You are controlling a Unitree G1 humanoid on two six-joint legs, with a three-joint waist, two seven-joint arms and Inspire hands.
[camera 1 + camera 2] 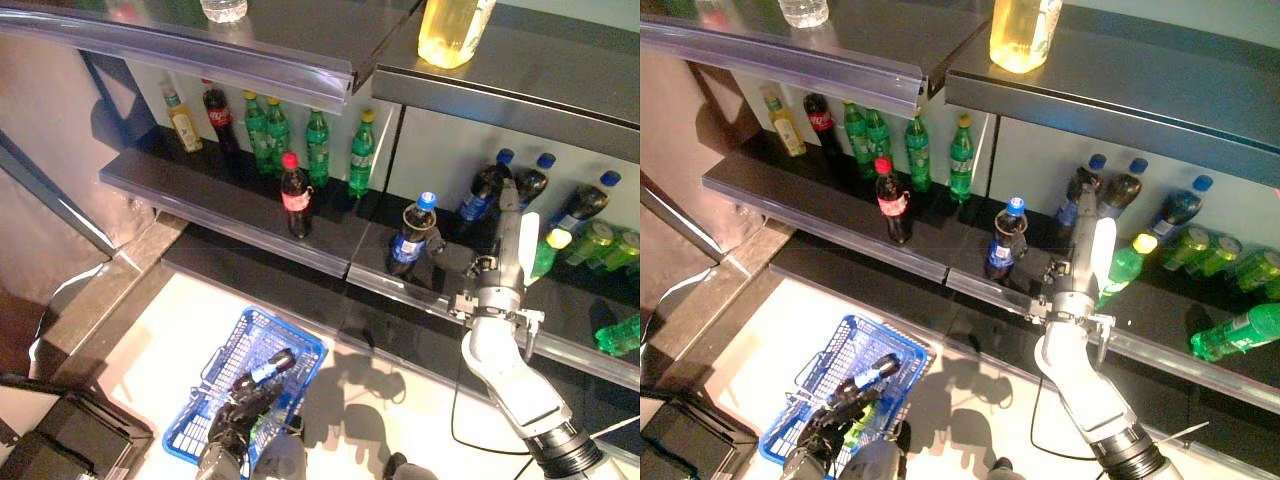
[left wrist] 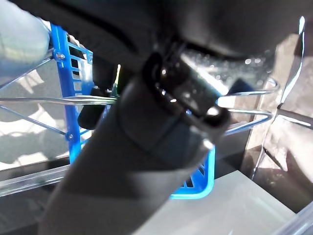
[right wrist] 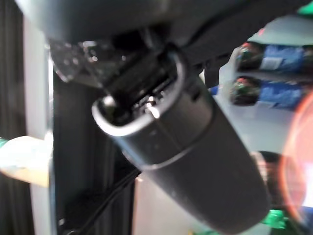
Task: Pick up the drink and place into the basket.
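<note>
My right hand (image 1: pixel 507 225) reaches up onto the lower shelf (image 1: pixel 330 255), its fingers straight and its white-covered thumb (image 1: pixel 528 238) beside them. Its fingertips are among dark bottles with blue caps (image 1: pixel 485 185) that lean at the back; these also show in the right wrist view (image 3: pixel 279 54). It holds nothing. Another dark bottle with a blue cap (image 1: pixel 410 235) stands to its left at the shelf's front. My left hand (image 1: pixel 238 415) is shut on the wire handles (image 2: pixel 244 93) of the blue basket (image 1: pixel 222 350), hanging low at the left. A dark drink with a blue label (image 1: pixel 268 368) lies in the basket.
Green bottles (image 1: pixel 318 145) and a yellow drink (image 1: pixel 183 122) stand at the shelf's back left, with a red-capped cola bottle (image 1: pixel 294 195) in front. Green drinks (image 1: pixel 605 245) lie at the right. An upper shelf (image 1: pixel 300 60) overhangs, carrying a yellow bottle (image 1: pixel 455 30). A black case (image 1: pixel 60 440) sits at lower left.
</note>
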